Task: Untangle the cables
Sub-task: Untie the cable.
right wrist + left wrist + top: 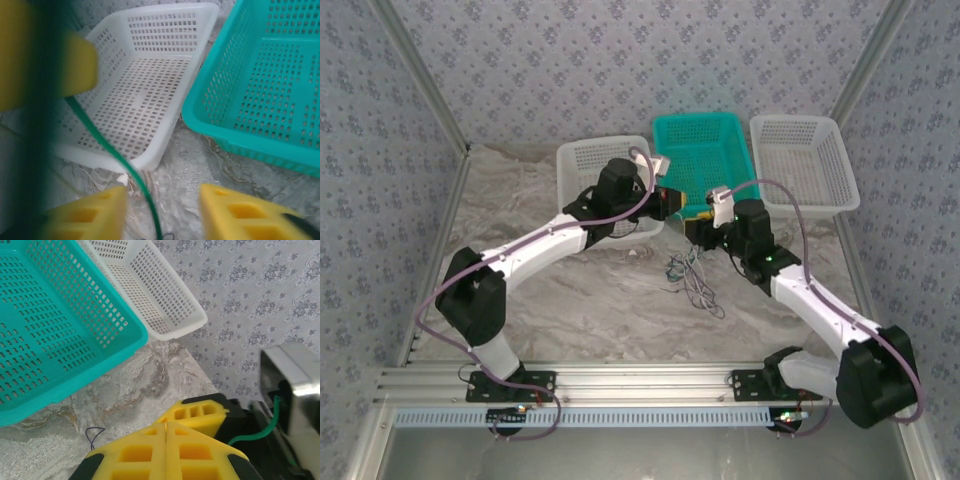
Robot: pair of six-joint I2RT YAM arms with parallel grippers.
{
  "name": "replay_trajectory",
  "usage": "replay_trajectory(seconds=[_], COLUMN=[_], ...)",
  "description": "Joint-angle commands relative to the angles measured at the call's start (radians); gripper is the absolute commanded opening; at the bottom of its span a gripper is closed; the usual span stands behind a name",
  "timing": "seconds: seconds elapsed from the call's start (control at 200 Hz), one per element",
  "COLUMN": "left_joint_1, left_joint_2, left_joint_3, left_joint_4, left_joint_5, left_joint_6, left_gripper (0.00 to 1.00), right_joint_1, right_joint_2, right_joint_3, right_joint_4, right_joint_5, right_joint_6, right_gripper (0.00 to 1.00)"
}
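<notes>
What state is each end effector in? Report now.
Left end effector: closed; whether it pinches the green cable cannot be told.
Right end effector: open, green cable running between its fingers.

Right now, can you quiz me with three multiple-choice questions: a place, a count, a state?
1. Where does the loose bunch of cables lie? A on the table in front of the teal basket; B hanging on the wall; C over an arm.
2. How many baskets stand there? A two; B three; C five.
3. The left arm's fingers are: A wide apart; B around a basket; C pressed together.
A: the top view shows them there. B: one teal, two white baskets. C: no gap between them.
</notes>
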Motion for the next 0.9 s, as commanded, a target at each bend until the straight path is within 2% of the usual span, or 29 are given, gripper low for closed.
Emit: replay_trajectory(seconds=[0.0,0.055,0.185,0.25,0.355,0.465,0.505,0.575,0.68,0.715,0.819,0.894], left_joint_1=[-0.009,-0.009,-0.009,-0.009,-0.009,-0.008,-0.007,0.006,0.035,0.041,0.045,0.045], left_joint_2=[-0.052,-0.053,-0.051,-0.051,-0.058,-0.107,-0.134,-0.182,-0.235,-0.249,-0.265,-0.247], left_joint_3=[0.008,0.005,0.005,0.008,0.014,-0.003,-0.023,-0.066,-0.127,-0.143,-0.176,-0.190], left_joint_4=[0.012,0.010,0.017,0.021,0.008,-0.070,-0.092,-0.118,-0.132,-0.132,-0.115,-0.040], left_joint_5=[0.020,0.021,0.022,0.025,0.020,-0.089,-0.136,-0.193,-0.203,-0.203,-0.179,-0.078], left_joint_6=[0.027,0.027,0.023,0.020,0.029,0.079,0.105,0.129,0.127,0.127,0.125,0.088], left_gripper=[0.00,0.00,0.00,0.00,0.03,0.24,0.29,0.26,0.04,0.00,0.00,0.17], right_joint_1=[-0.010,-0.009,-0.014,-0.015,-0.018,-0.052,-0.076,-0.124,-0.173,-0.182,-0.180,-0.172], right_joint_2=[0.024,0.023,0.002,0.001,0.003,-0.021,-0.030,-0.041,-0.048,-0.053,-0.080,-0.094], right_joint_3=[-0.020,-0.031,-0.047,-0.044,-0.047,-0.076,-0.084,-0.097,-0.124,-0.139,-0.172,-0.175], right_joint_4=[0.142,0.159,0.155,0.130,0.105,0.107,0.091,0.041,-0.017,-0.017,0.021,0.035], right_joint_5=[-0.065,-0.089,-0.080,-0.064,0.007,0.074,0.089,0.105,0.119,0.113,0.056,0.025], right_joint_6=[0.038,0.049,0.053,0.054,0.091,0.184,0.219,0.269,0.301,0.306,0.296,0.286], right_gripper=[0.34,0.33,0.14,0.00,0.00,0.00,0.00,0.00,0.00,0.00,0.00,0.00])
